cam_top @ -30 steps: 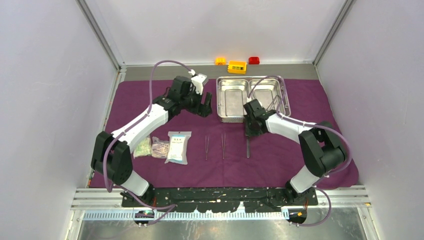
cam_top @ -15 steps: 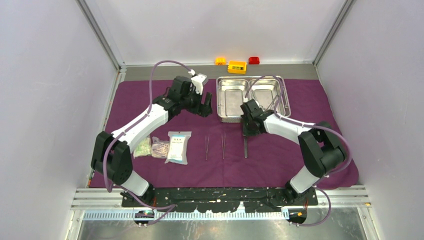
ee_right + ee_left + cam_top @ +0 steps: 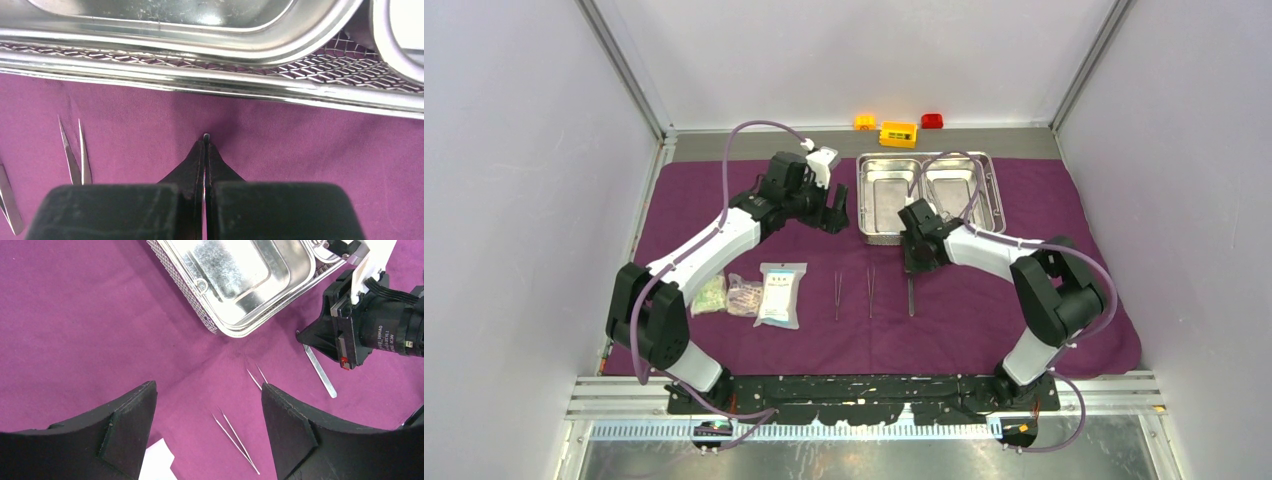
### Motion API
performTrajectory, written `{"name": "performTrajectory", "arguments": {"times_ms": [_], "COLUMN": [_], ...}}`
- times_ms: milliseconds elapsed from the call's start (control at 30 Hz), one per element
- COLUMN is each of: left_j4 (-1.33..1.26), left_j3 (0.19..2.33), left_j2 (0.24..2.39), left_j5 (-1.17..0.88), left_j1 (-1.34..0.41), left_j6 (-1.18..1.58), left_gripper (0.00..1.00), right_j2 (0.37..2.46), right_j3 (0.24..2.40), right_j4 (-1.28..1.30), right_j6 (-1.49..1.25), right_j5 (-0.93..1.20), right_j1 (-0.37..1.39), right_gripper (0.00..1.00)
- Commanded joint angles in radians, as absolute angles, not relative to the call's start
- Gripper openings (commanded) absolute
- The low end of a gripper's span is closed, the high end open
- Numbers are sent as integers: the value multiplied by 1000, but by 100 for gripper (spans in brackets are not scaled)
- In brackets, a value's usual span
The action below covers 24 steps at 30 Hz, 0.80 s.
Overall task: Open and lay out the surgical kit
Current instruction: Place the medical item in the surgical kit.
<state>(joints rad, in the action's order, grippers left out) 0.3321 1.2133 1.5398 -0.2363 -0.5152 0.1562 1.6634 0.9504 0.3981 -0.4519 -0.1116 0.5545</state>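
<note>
1. Covering the table in the top view, the purple cloth [image 3: 1044, 300] is lying spread flat, with the steel tray [image 3: 861, 200] sitting at its 12 o'clock edge. The tray's left compartment is showing bare shiny metal. The right one is partly hiding behind a cable [image 3: 949, 155], so its contents cannot be told.
2. Three packets [image 3: 781, 295] are lying side by side at the cloth's 8 o'clock. Two tweezers [image 3: 836, 295] are lying parallel near the centre, and toy bricks [image 3: 898, 133] are sitting beyond the cloth at 12 o'clock.
3. The left gripper [image 3: 836, 222] is hovering at the tray's 9 o'clock, spread wide and grasping nothing. The right gripper [image 3: 911, 266] is clamping a flat steel instrument [image 3: 911, 298] at the tray's 6 o'clock, its free end trailing on the cloth toward 6 o'clock.
4. In the left wrist view, the tray [image 3: 240, 280] is glinting at 12 o'clock, with mesh edging along its rim. The tweezers [image 3: 235, 440] are showing between the parted fingers [image 3: 130, 425]. At 3 o'clock the right gripper is pinching one end of the instrument [image 3: 320, 370].
5. In the right wrist view, the fingers [image 3: 190, 170] are pressing together on a thin tip. The tray rim [image 3: 200, 80] is running across 12 o'clock, and tweezers [image 3: 75, 155] are lying at 9 o'clock.
</note>
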Motion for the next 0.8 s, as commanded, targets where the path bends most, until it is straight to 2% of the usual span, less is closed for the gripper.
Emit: {"name": "performTrajectory", "arguments": {"times_ms": [0, 200, 767], "left_j4": [286, 288, 288], "left_j3": [1233, 1235, 1230], "left_j2": [1526, 1526, 1517], "left_j5": [-248, -247, -247], "left_j1": [-515, -515, -515], "left_j6": [165, 166, 161], "left_gripper": [78, 78, 78], "right_j2": [1672, 1669, 1653], "right_j3": [987, 985, 1000], "right_j4": [395, 393, 422], "right_j6": [-473, -479, -475], "right_j5": [-132, -124, -120], "right_j1": [559, 558, 559], "right_gripper": [0, 1, 35]}}
